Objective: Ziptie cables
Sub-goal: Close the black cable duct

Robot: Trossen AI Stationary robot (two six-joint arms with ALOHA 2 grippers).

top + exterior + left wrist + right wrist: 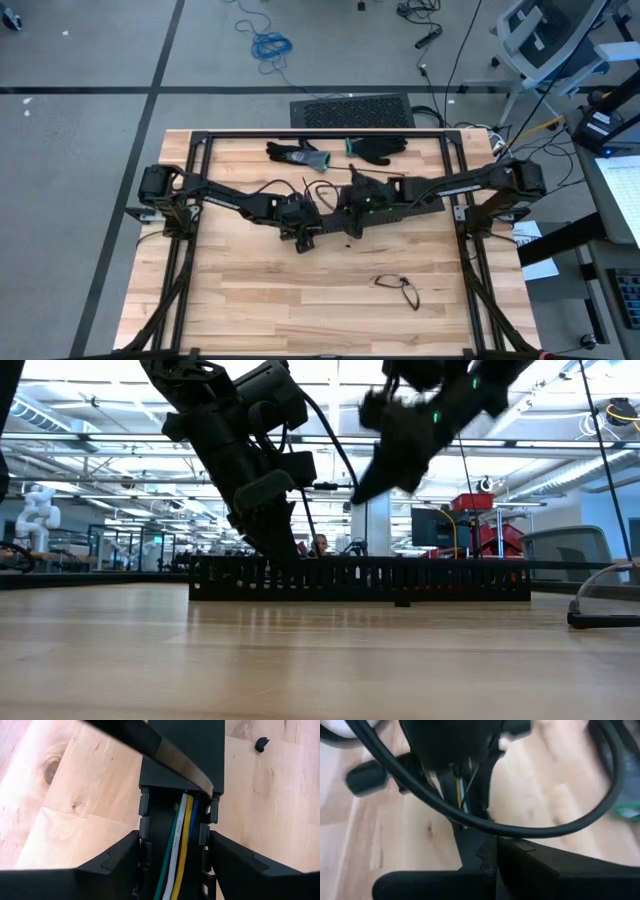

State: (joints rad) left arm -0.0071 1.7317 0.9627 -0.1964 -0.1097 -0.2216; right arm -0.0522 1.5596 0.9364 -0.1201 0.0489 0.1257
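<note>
Cables [179, 845] lie inside the black slotted duct [182, 750], green, white, yellow and blue strands running side by side along the channel, so their long axis follows the duct's own. Seen from the left wrist, the left pincer [172, 870] straddles that duct, one dark finger [107, 865] on each outer wall, the jaws part open around it; whether they press the walls I cannot tell. The wires run straight on from between those fingers, toward 12 o'clock of the pincer's reach, under a dark strap that crosses the duct. From above, the left pincer [303, 232] sits at the desk's centre and the right pincer [352, 226] is just beside it at 3 o'clock, shut, with nothing that I can make out held in it. Both are near the cables; the left is the nearer, being already over them. My judgement: any tie must pass across the bundle's axis, not along it. The desk [300, 300] is pale wooden planking; gloves [300, 153] lie at 12 o'clock and glasses [398, 288] toward 5 o'clock. Beyond is a bright workshop with benches and a white figure far off.
</note>
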